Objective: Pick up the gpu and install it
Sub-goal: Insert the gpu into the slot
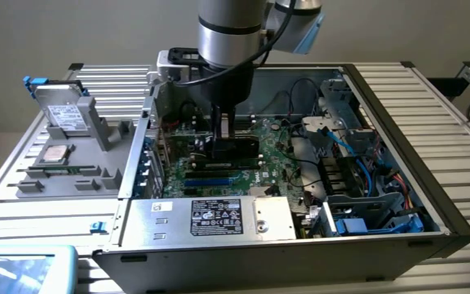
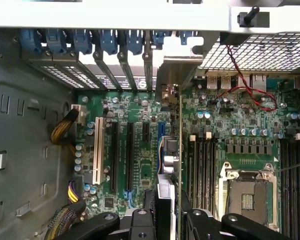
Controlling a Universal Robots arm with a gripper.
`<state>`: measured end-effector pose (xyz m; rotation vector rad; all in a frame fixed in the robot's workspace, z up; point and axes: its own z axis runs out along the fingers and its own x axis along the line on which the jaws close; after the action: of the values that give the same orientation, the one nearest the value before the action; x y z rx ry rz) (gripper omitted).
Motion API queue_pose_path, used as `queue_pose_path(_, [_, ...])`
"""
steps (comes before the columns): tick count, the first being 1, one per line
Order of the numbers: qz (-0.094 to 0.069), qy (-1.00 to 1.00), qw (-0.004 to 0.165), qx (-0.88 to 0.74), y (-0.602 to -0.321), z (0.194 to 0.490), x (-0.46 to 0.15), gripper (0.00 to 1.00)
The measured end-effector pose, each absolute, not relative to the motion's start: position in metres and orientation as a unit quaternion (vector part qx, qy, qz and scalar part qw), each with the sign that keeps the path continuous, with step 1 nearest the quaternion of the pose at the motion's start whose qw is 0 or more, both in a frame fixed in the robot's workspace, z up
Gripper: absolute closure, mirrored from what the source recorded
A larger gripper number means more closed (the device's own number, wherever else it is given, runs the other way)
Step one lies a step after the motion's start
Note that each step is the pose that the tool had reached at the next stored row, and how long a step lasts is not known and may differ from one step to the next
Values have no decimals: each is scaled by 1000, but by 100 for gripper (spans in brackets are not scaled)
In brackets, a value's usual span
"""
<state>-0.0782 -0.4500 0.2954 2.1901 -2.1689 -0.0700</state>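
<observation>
While the arm hangs inside the open case (image 1: 259,263), the pincer (image 1: 225,130) is clenched on the gpu (image 1: 239,150). The card is held upright on edge, low over the motherboard (image 2: 225,125) among the expansion slots, near the rear wall.

Step in hand, as I read it: the install, with the pick already done. Can't tell whether the edge connector is in a slot or just above it. Wrist view looks straight down the card edge, which runs just beside the short blue slot (image 2: 161,131), apart from the long black slots (image 2: 113,160) and the white one (image 2: 97,155).

Next move, my call: a straight press down with the card kept vertical and its edge square over the slot. The silver bracket (image 2: 172,70) has to line up at the rear under the blue clips (image 2: 90,40). Any tilt and I'd expect it to bind.

Materials:
- gpu: thin rigid green PCB with a flat, boxy black cooler on one face.
- Bracket: bent bright sheet metal.
- Motherboard: matte green, dense with small cans and chips.
- Slots: hard plastic, long and narrow.
- Case: sheet steel with a perforated rear grille.
- Power supply (image 1: 210,217): plain silver box, labelled.
- Desk (image 1: 22,202): ribbed aluminium slats.
</observation>
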Motion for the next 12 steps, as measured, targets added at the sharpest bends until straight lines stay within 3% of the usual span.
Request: queue_pose_path(12, [-27,-703,34,710,-451,283,-83,71])
